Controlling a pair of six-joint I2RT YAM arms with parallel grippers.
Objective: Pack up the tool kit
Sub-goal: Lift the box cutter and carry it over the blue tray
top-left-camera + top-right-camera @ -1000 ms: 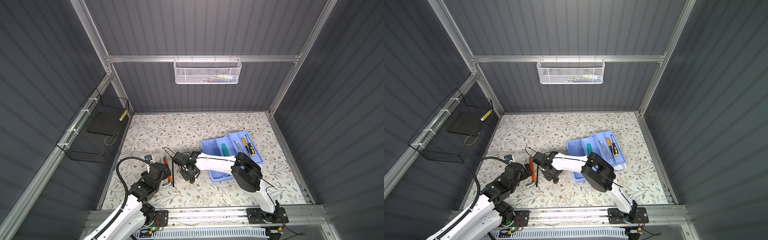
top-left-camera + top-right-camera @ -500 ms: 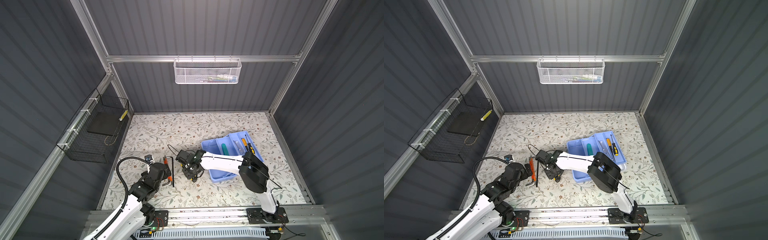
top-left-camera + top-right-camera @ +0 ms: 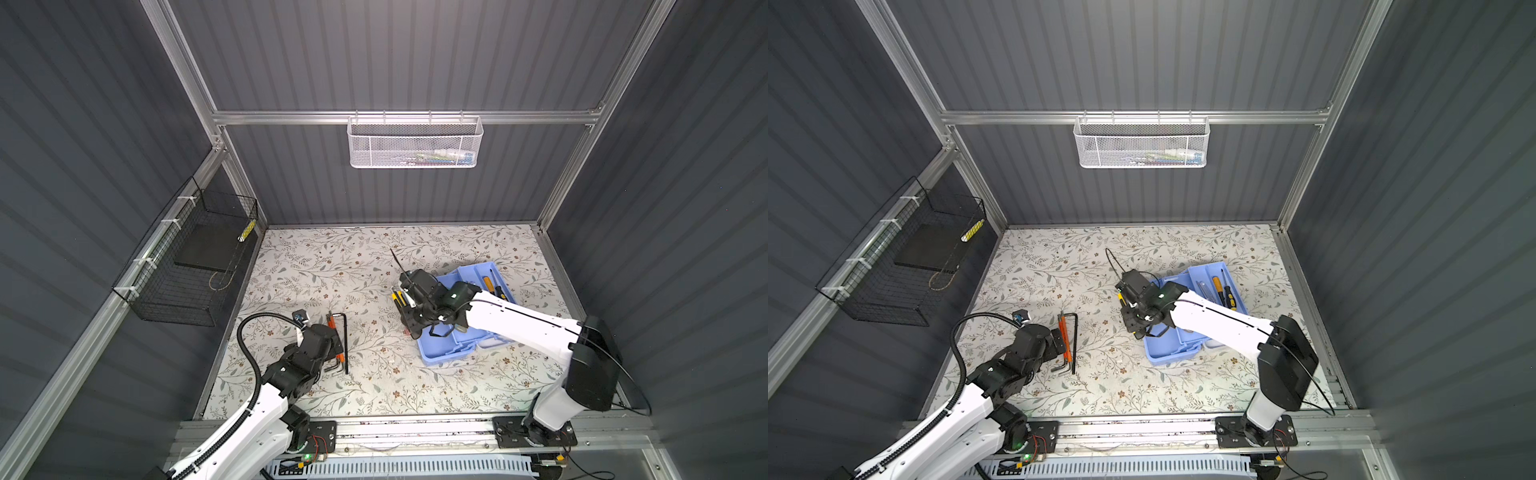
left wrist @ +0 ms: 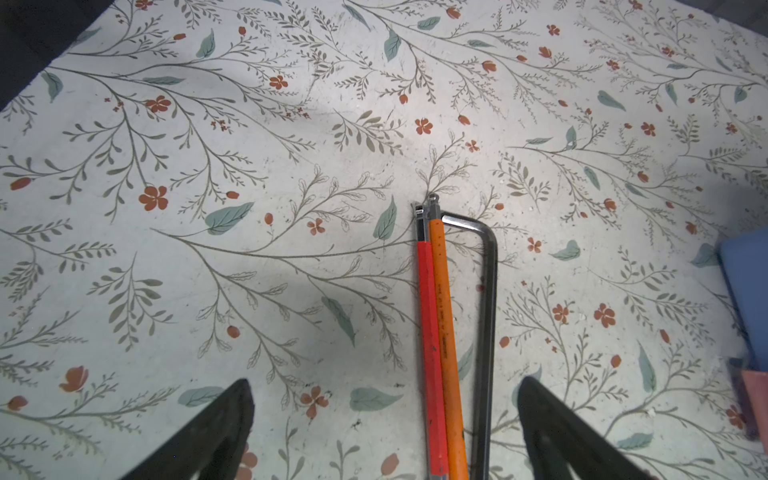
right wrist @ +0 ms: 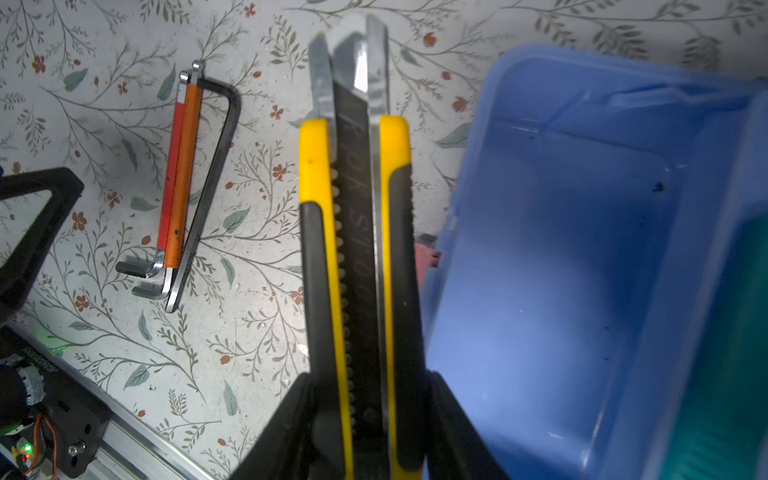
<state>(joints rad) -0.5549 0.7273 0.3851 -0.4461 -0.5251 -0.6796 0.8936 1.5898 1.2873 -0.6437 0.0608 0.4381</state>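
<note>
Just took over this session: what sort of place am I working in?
Probably a robot test cell, not a workshop: grey ribbed walls on aluminium framing, floral tabletop, arms bolted to a front rail.

I read raised letters on the utility knife (image 5: pixel 355 232), roughly "IRO… STO…", the end blurred. Print on the orange hex key (image 4: pixel 444 316) is too small for me.

Left arm (image 3: pixel 257 415) low, jaws wide apart; right arm (image 3: pixel 519 322) outstretched, jaws clamped.
</note>
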